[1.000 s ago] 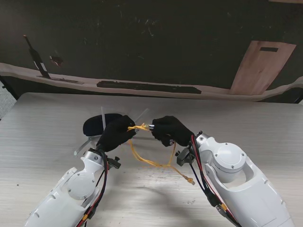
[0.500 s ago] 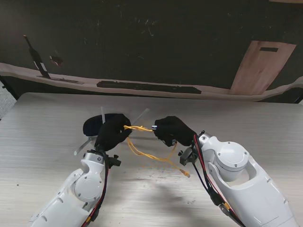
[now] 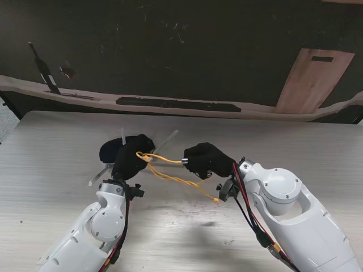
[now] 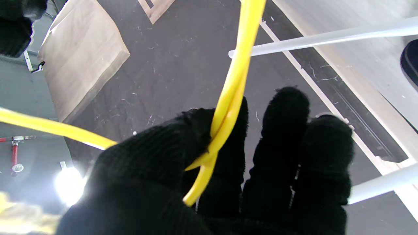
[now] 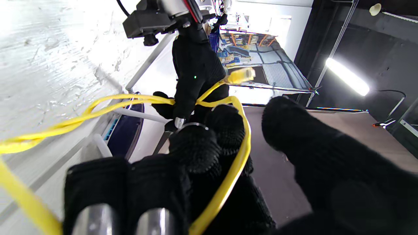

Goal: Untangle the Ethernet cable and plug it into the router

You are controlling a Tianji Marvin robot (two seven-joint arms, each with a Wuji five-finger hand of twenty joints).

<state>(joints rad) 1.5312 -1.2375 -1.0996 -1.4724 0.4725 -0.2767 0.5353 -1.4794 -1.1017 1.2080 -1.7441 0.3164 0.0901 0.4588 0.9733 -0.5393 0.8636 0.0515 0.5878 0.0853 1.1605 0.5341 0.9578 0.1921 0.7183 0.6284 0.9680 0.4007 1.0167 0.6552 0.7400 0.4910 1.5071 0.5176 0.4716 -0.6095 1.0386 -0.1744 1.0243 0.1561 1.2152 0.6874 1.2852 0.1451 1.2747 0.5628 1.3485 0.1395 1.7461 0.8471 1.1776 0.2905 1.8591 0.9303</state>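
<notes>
A thin yellow Ethernet cable [image 3: 164, 168] is strung above the table between my two black-gloved hands. My left hand [image 3: 131, 157] pinches it between thumb and forefinger [image 4: 196, 130], with two strands of the cable [image 4: 233, 81] running out of the pinch. My right hand [image 3: 205, 160] is shut on the cable [image 5: 236, 163], which loops around its fingers. One plug [image 5: 240, 75] sticks up by the left hand. The other end [image 3: 215, 199] hangs above the table near my right wrist. The black router [image 3: 109, 151] lies just behind the left hand and is partly hidden by it.
The router's white antennas [image 3: 168, 137] splay out over the table and pass close to the left fingers [image 4: 326, 37]. Beyond the table's far edge [image 3: 170, 110] are a dark floor and a wooden board [image 3: 313, 79].
My hands have drawn apart, left hand leftward and right hand rightward. The cable between them is stretched longer and flatter. Its hanging end moved closer to the right wrist.
</notes>
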